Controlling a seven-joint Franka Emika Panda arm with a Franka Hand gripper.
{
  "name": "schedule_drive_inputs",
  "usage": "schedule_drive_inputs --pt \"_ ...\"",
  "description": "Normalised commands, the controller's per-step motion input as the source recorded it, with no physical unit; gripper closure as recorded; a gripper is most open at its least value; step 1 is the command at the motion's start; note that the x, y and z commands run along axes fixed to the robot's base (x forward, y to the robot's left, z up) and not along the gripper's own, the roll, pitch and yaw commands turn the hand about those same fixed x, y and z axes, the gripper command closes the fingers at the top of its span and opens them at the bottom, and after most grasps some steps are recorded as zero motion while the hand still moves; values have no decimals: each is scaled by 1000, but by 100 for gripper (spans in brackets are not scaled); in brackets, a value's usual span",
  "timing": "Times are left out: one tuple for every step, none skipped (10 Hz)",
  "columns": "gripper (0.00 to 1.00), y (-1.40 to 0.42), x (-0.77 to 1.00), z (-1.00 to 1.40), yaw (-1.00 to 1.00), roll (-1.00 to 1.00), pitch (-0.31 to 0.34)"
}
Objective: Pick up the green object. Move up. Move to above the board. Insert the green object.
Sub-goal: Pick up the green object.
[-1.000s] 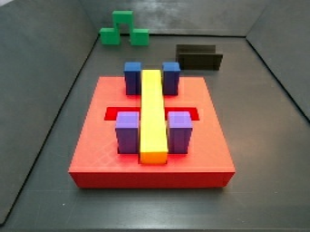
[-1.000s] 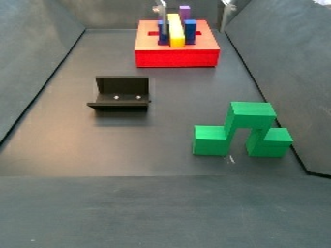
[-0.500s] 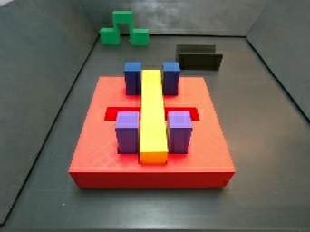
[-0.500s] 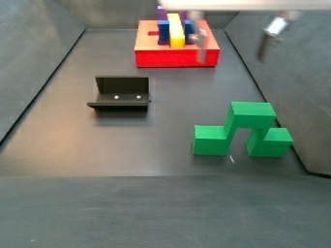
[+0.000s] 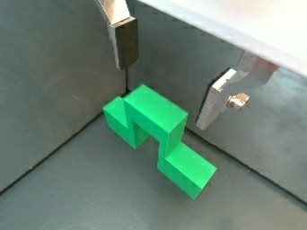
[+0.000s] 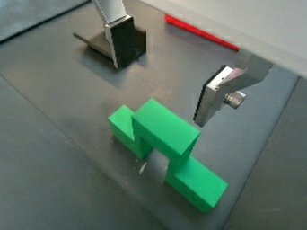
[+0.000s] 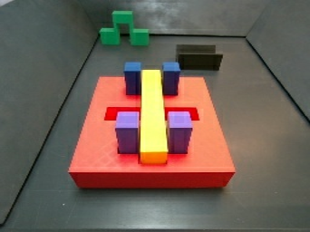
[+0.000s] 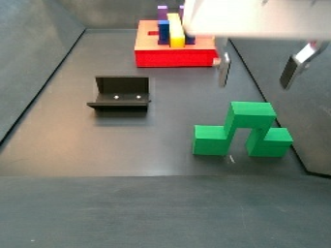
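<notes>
The green object [image 8: 243,131] rests on the dark floor by the wall and also shows in a side view [image 7: 123,29]. My gripper [image 8: 256,77] hangs open and empty just above it, not touching. In both wrist views the green object [image 5: 156,130] [image 6: 162,144] lies below and slightly ahead of the gripper [image 5: 168,76] [image 6: 168,76], one finger [image 5: 124,40] on each side. The red board [image 7: 97,136] carries a yellow bar [image 7: 152,113] with purple and blue blocks. It stands far from the gripper [image 8: 175,56], and its edge shows in a wrist view [image 6: 198,31].
The fixture [image 8: 120,94] stands on the floor between the board and the green object, off to one side [image 7: 200,57]. It also shows in a wrist view behind a finger [image 6: 96,43]. Grey walls rise close beside the green object.
The gripper has moved from near the board toward the green object and now hangs over it. Nothing else has moved.
</notes>
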Motion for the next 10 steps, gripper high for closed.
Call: schedule_drive_inputs --pt "0 71 -11 -160 0 30 -24" --pt "0 91 0 -226 97 26 -20" --pt "0 43 0 -251 103 13 -40" --pt "0 0 0 -231 63 17 -50" --pt "0 0 -17 -289 34 51 -43" --pt "0 0 0 -303 20 46 -44" --pt "0 0 -106 -311 0 57 -53" --pt "0 43 -166 -297 0 40 -50" --pt "0 37 -71 -300 0 20 -50" --pt "0 83 -54 -323 31 23 -70"
